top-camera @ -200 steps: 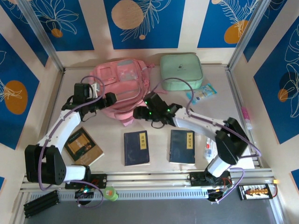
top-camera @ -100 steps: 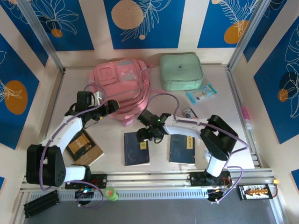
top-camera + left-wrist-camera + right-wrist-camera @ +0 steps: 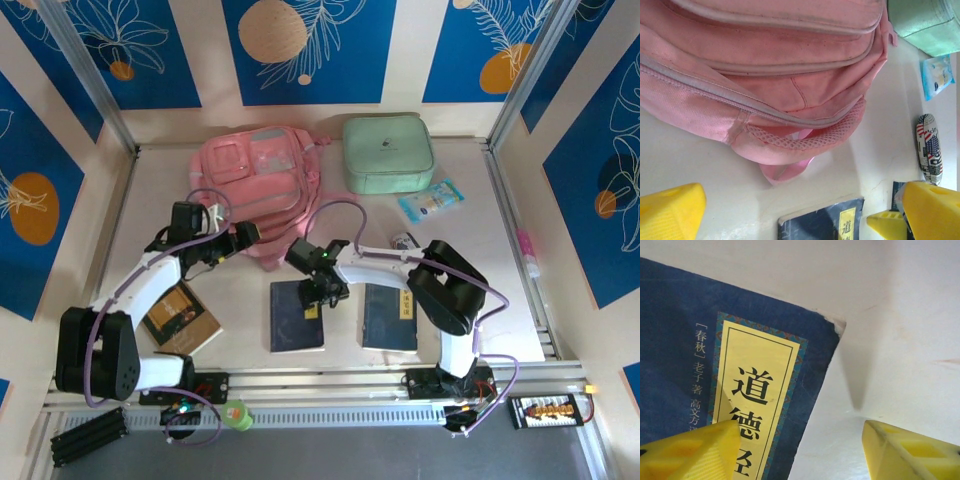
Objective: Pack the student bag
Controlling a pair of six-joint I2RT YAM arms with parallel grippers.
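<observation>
Hovering jaws-apart over a corner of the middle blue book, the right gripper is needing to pinch it next; the left gripper is moving wide open.

the left arm stretches forward and inward, and the left end effector hovers above the table with its yellow fingers spread wide. the right arm is bent sharply at the elbow, reaching leftward. the right end effector points down at the table, jaws apart.
</observation>
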